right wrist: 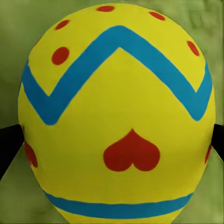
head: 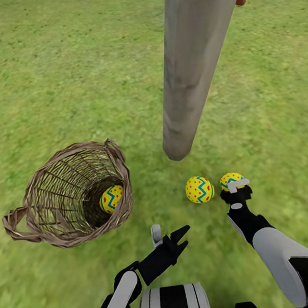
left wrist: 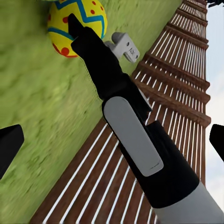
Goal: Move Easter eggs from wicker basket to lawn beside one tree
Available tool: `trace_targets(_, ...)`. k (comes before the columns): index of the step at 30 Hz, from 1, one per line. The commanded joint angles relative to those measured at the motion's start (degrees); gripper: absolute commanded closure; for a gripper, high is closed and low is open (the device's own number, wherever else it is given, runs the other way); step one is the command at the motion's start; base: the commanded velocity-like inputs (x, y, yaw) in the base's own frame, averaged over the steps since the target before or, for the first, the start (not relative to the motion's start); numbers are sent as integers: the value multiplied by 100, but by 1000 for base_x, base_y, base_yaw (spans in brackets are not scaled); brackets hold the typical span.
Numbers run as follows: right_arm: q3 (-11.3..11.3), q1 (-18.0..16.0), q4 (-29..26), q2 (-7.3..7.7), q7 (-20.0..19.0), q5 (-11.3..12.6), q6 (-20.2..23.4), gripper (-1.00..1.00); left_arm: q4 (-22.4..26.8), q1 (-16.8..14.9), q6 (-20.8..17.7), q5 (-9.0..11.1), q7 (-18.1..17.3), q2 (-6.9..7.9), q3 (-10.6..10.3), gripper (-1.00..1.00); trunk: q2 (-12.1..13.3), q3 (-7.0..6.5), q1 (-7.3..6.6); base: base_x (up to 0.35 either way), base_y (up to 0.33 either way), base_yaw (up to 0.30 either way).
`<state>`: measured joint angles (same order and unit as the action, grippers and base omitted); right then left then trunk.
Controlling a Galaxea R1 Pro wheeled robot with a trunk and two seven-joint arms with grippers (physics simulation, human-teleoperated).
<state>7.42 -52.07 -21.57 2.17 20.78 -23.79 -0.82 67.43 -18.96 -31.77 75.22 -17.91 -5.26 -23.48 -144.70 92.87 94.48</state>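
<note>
The step in hand looks like the second delivery. The right gripper (head: 235, 189) is at an Easter egg (head: 230, 180) resting on the lawn (head: 40, 67), at about five o'clock from the base of the tree (head: 189, 86). In the right wrist view that egg (right wrist: 116, 116) sits between the dark fingertips (right wrist: 9, 144), one at each edge of the frame; whether they pinch it or have just let go, I cannot tell.

A second egg (head: 199, 189) lies free on the grass just beside the first, at its nine o'clock, near the trunk's foot. The third egg (head: 111, 199) sits deep in the wicker basket (head: 51, 226), which stands upright well apart from the tree at about eight o'clock, mouth facing up.

The left gripper (head: 169, 237) hangs empty with its fingers spread, low in front of the trunk — nearer the basket than the right one is.

Next, I judge, the right arm must lift clear without nudging either egg, then one arm must reach into the basket mouth for the last one.

The eggs are smooth, glossy yellow ovoids with blue zigzag bands and red dots — likely to roll. The basket is open tan weave with loop handles; the tree trunk is a pale, smooth cylinder.
</note>
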Motion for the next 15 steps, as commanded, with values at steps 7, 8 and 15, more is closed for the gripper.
trace_targets(7,23,-5,567,-7,-47,-8,-49,-100,1,-1,-12,45,-11,8,2,-100,0,4,1,0,0,0)
trace_targets(8,23,-5,567,-7,-47,-11,-56,-100,-1,0,-12,45,-11,8,2,-100,0,4,1,0,0,0)
trace_targets(15,23,-5,567,-7,-74,-13,-59,-100,38,-2,21,37,8,-38,-16,-100,1,-18,-2,-10,0,0)
